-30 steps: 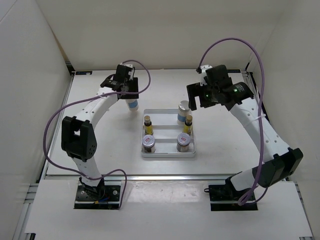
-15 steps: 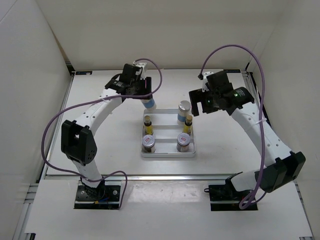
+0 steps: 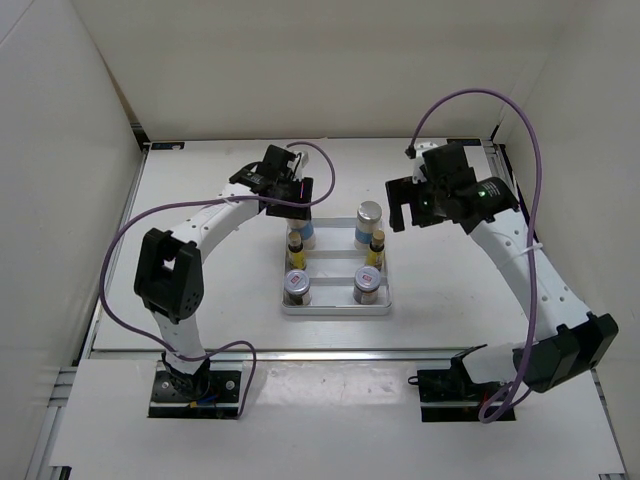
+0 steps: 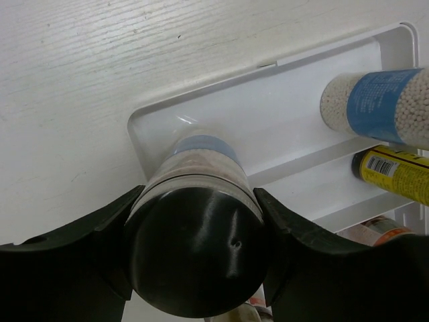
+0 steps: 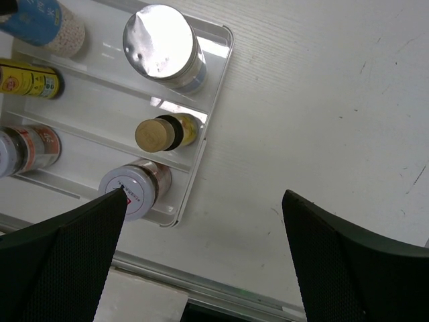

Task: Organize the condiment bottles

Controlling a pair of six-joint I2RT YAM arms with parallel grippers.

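Observation:
My left gripper (image 3: 291,203) is shut on a tall white bottle with a blue band (image 3: 304,233), grasping just below its dark lid (image 4: 198,249). The bottle's base is in the back-left corner of the white ridged tray (image 3: 336,311). The second tall bottle (image 3: 369,222) stands in the tray's back-right. Two tiny yellow bottles (image 3: 377,247) (image 3: 295,245) stand in the middle row. Two silver-lidded jars (image 3: 297,287) (image 3: 367,284) stand in the front row. My right gripper (image 3: 417,207) is open and empty above the bare table right of the tray.
The right wrist view shows the tray (image 5: 87,157) at the left, with its right edge next to bare white table (image 5: 301,100). A metal rail (image 5: 228,290) runs along the table's near edge. White walls enclose the table on three sides.
My left gripper has carried the tall bottle rightward from the back-left table to the tray's back-left corner. My right gripper has drawn slightly right and away from the tray.

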